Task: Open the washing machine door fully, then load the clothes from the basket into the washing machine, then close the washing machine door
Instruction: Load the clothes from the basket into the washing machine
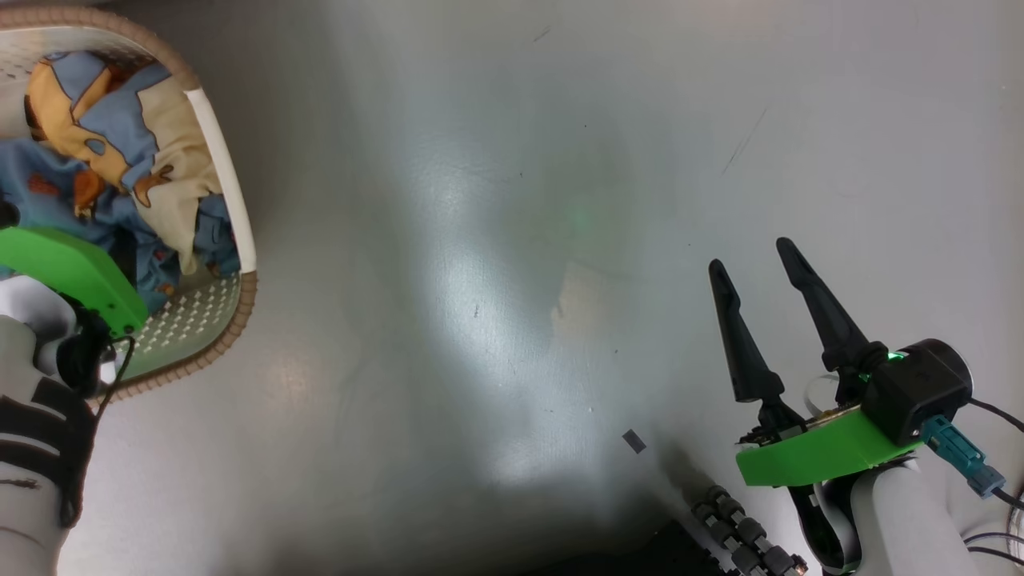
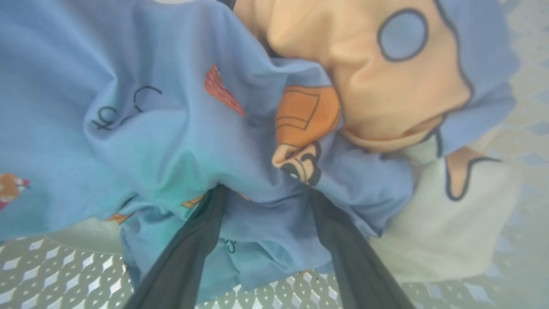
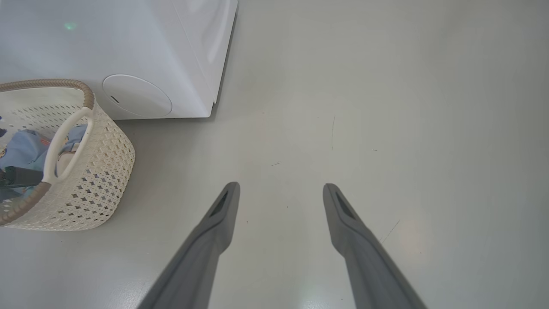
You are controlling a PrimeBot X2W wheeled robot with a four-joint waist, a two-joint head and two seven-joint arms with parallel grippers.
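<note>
**Operator:** What's hidden from me?

**Spotter:** Your left gripper [image 2: 266,193] has its tips buried in the clothes [image 2: 150,128], so you can't see where they end. The basket [image 1: 192,316] is cut off at the head view's 9 o'clock edge. In the right wrist view the washing machine [image 3: 128,43] is cropped to a white lower corner at 11 o'clock.

**Operator:** And the grip?

**Spotter:** Both are released, fingers spread wide. A blue fold lies between your left fingers, with cream cloth at 2 o'clock. Your right gripper [image 1: 750,256] hangs over the floor [image 1: 480,240], the basket well off at its 9 o'clock.
</note>
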